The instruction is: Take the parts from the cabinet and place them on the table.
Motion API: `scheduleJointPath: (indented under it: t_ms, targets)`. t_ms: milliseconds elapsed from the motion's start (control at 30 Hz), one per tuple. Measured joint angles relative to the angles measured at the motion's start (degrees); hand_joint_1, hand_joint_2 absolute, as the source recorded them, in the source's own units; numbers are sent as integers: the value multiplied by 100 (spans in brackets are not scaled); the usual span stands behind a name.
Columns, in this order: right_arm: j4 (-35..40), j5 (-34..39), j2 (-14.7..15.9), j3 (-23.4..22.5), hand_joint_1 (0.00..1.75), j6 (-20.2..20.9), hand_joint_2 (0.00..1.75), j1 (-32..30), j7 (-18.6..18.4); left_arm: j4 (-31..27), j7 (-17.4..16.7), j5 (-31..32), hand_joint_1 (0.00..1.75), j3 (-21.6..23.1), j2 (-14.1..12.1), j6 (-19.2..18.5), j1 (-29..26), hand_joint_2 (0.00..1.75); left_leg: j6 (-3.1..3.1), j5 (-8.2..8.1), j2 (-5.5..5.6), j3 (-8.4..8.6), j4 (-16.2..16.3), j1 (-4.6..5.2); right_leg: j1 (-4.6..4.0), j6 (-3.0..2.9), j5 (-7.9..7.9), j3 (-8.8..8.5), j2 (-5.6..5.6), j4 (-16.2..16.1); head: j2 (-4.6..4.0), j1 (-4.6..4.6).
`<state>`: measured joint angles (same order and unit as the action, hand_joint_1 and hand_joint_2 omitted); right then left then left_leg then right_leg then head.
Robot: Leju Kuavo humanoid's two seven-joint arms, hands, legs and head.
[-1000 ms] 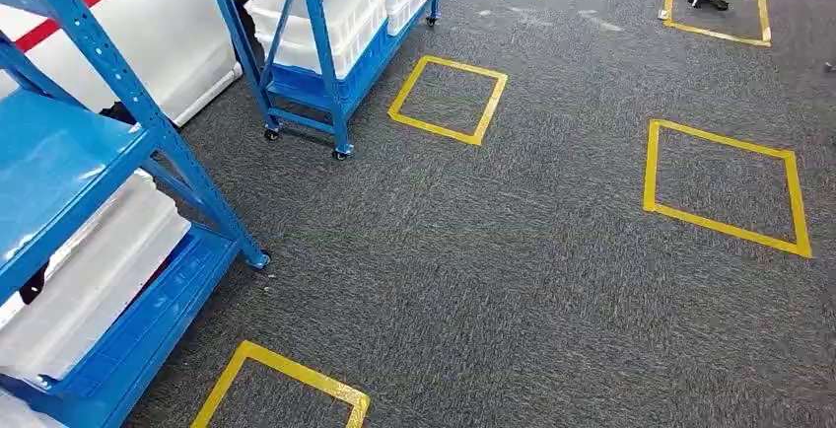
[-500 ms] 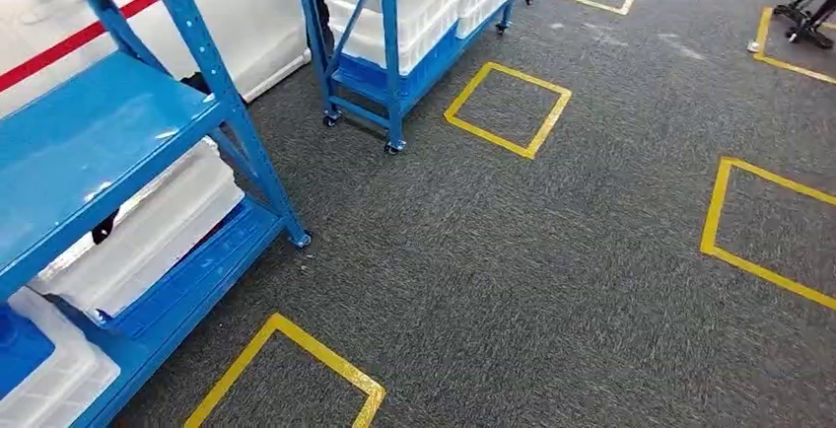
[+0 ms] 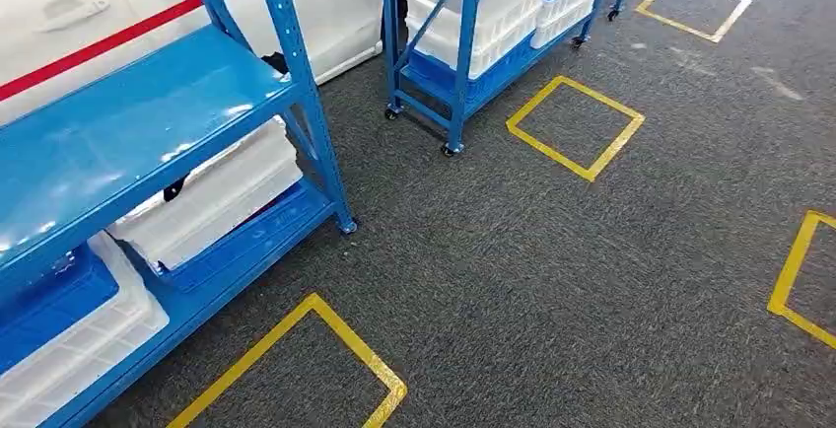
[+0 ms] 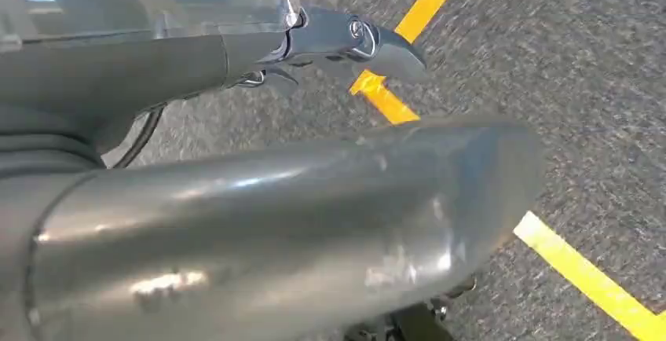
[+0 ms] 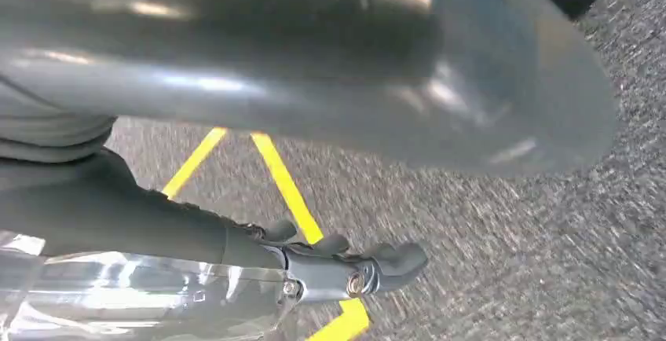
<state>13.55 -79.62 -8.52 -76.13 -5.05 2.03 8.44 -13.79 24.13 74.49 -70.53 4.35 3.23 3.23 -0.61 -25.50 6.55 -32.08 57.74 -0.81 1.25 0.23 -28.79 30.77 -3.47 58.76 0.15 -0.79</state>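
A blue shelf rack point(image 3: 148, 122) stands at my left in the head view. Its lower level carries stacked white bins point(image 3: 212, 196), a blue bin point(image 3: 49, 305) and a white bin point(image 3: 84, 349) beneath it. No loose parts can be made out in them. My left hand point(image 4: 259, 199) hangs above the grey carpet with its fingers point(image 4: 353, 38) stretched out and nothing in it. Over the same carpet my right hand point(image 5: 314, 82) also holds nothing, its fingers point(image 5: 369, 266) extended.
A second blue rack on wheels point(image 3: 463, 53) with white bins point(image 3: 493, 14) stands farther back. Yellow tape squares point(image 3: 577, 127) point(image 3: 315, 349) mark the carpet, with one more square point(image 3: 799, 280) at the right. A white panel with a red stripe point(image 3: 99, 4) is behind the racks.
The camera has turned left: both racks and the tape squares have slid rightward in the picture, and more of the near rack's shelf and bins has come into sight.
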Motion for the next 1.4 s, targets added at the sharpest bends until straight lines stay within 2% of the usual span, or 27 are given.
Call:
scheduleJointPath:
  t_ms: [67,100,133,167,233,267,300,367,400,433,567,600,633,667,733,767,833,900,933,967,1067,1100,1133,1200,1267,1333,1400]
  targets:
    - [0,0,-2,2,0,6,0,14,11,0,0,7,0,0,0,0,-33,0,-91,27,123,-35,-34,-25,12,-92,34,-14,122,-49,0,2]
    - [0,0,-9,2,0,22,0,14,13,0,2,7,0,0,0,0,-39,0,-96,-9,-23,-36,13,-35,29,-140,65,-22,206,-84,0,7]
    - [0,0,-7,2,0,20,0,11,20,0,4,11,0,0,9,-6,-51,0,-107,-161,-335,-110,195,-9,10,-175,69,-22,256,-94,0,41]
    - [0,0,-7,2,0,20,0,1,20,0,4,11,0,0,7,-7,-38,0,-119,-424,-504,-299,592,-14,-9,-213,68,-10,338,-93,0,70]
    - [0,0,-9,2,0,20,0,-27,20,0,5,11,0,0,7,-7,-8,0,-141,-851,-580,-696,1490,-16,-52,-233,58,4,522,-90,0,66]
    - [0,0,-7,2,0,20,0,-27,20,0,4,13,0,0,9,-9,-11,0,-147,-886,-592,-781,1713,-17,-62,-240,54,12,606,-84,0,66]
    - [0,0,-7,2,0,20,0,-26,20,0,4,15,0,0,9,-11,-23,0,-145,-788,-605,-722,1639,-16,-68,-243,49,10,679,-79,0,63]
    - [0,-2,-9,2,0,22,0,-18,20,0,4,15,0,0,7,-15,-37,0,-117,-370,-691,-278,858,-13,-73,-229,31,-4,811,-60,0,68]
    - [0,-2,-11,2,0,31,0,-15,20,0,4,15,0,0,7,-15,-29,0,-79,-161,-881,33,313,-1,-78,-211,17,-18,880,-48,0,68]
    - [0,-2,-11,2,0,28,0,-16,20,0,7,15,0,0,7,-15,-9,0,-25,-219,-1168,143,34,48,-105,-183,-1,-26,940,-34,0,68]
    - [0,-4,-13,2,0,28,0,35,22,0,11,22,0,0,7,-15,-36,0,93,-157,-896,101,-4,88,-104,-49,-4,-96,1145,-72,2,55]
    - [0,-9,-11,4,0,28,0,34,20,0,11,24,0,0,7,-15,-41,0,147,-91,-837,177,-72,10,-92,12,-47,-102,1035,-52,0,50]
    - [0,-11,-9,4,0,28,0,23,24,0,15,35,0,0,20,-15,-35,0,176,-67,-789,159,-89,14,-74,27,-183,-47,694,89,2,28]
    - [0,-13,-9,4,0,29,0,19,22,0,17,44,0,0,22,-20,-19,0,211,-45,-734,133,-88,14,-64,29,-430,129,493,442,0,20]
    - [0,-15,-9,4,0,33,0,-5,22,0,22,52,0,2,22,-33,5,0,229,-33,-596,94,-84,22,-49,44,-845,566,382,1342,0,18]
    - [0,-15,-7,4,0,35,0,-9,20,0,24,55,0,2,22,-41,4,0,225,-30,-508,81,-73,22,-50,51,-893,725,370,1643,0,13]
    - [0,-22,-4,4,0,44,0,-12,20,0,24,55,0,2,24,-52,-10,0,213,-27,-335,91,-58,19,-35,50,-545,632,359,1376,0,13]
    - [0,-35,7,4,0,44,0,-16,20,0,24,57,0,2,35,-63,-9,0,180,-42,-179,100,-26,13,-12,28,-6,214,217,446,0,11]
    - [0,-37,11,4,0,44,0,-30,20,0,24,57,0,2,44,-66,-11,0,156,-50,-113,72,-7,8,11,7,77,78,-58,78,0,9]
    - [0,-39,13,4,0,44,0,-26,20,0,24,57,0,2,52,-68,6,0,106,-72,-54,35,61,47,1,6,41,50,-126,-2,2,24]
    - [2,-50,15,7,0,46,0,7,20,0,33,59,0,2,52,-68,-26,0,-9,-27,120,-12,-5,12,-49,-61,47,44,64,19,0,22]
    - [2,-52,11,9,0,46,0,11,20,0,33,63,0,2,44,-68,-33,0,-42,-49,125,-11,28,12,18,-119,82,28,147,-51,0,15]
    - [2,-55,18,9,0,48,0,4,20,0,35,66,0,2,52,-66,-36,0,-56,-150,-202,-56,157,28,6,-155,89,8,223,-76,0,37]
    - [2,-59,17,7,0,48,0,-20,20,0,35,70,0,4,57,-68,0,0,-90,-617,-536,-428,927,17,-26,-215,80,15,384,-72,0,107]
    - [2,-66,17,9,0,50,0,-33,20,0,35,70,0,4,57,-68,9,0,-120,-917,-596,-798,1717,7,-51,-232,65,16,559,-68,0,107]
    - [2,-68,17,9,0,50,0,-24,20,0,33,70,0,2,57,-68,-19,0,-122,-714,-626,-728,1606,5,-54,-227,49,8,701,-57,0,109]
    - [2,-70,15,9,0,50,0,-12,20,0,33,70,0,2,55,-68,-25,0,-89,-215,-746,-205,611,8,-54,-196,18,-26,837,-44,0,109]
